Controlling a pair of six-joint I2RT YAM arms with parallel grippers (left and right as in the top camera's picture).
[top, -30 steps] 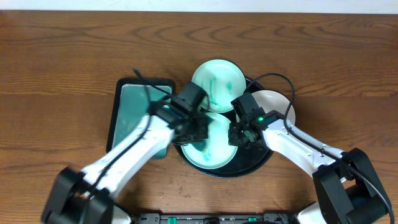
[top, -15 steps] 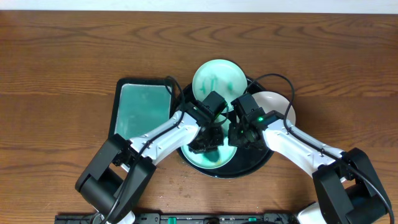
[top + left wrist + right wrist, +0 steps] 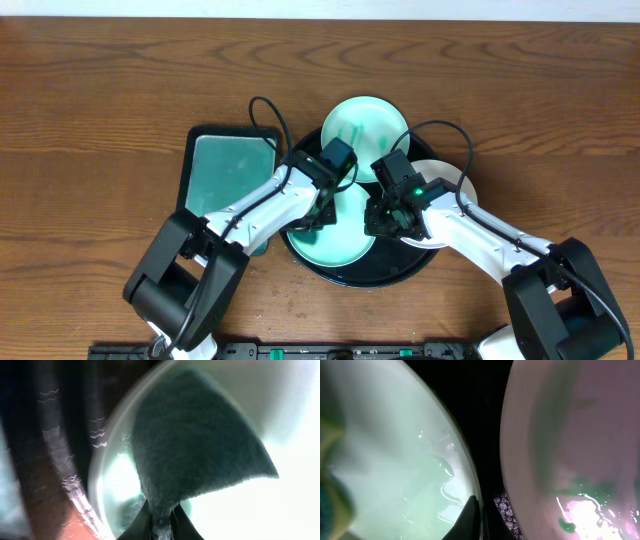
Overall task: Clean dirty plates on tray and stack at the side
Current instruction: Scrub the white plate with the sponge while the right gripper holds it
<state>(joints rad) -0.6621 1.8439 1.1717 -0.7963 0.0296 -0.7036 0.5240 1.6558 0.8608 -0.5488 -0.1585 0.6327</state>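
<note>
Now pinches a dark sponge [image 3: 195, 445] in the left gripper [image 3: 160, 522] against the front mint plate [image 3: 345, 240] on the black tray [image 3: 422, 264], clamps its rim with the right gripper [image 3: 476, 515], and risks a wet-rim slip shoving it into the white plate [image 3: 447, 170].

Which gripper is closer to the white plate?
Right. The right gripper pinches the rim of the near mint plate, next to the white plate; the left gripper, holding a sponge, is farther off across that mint plate.
</note>
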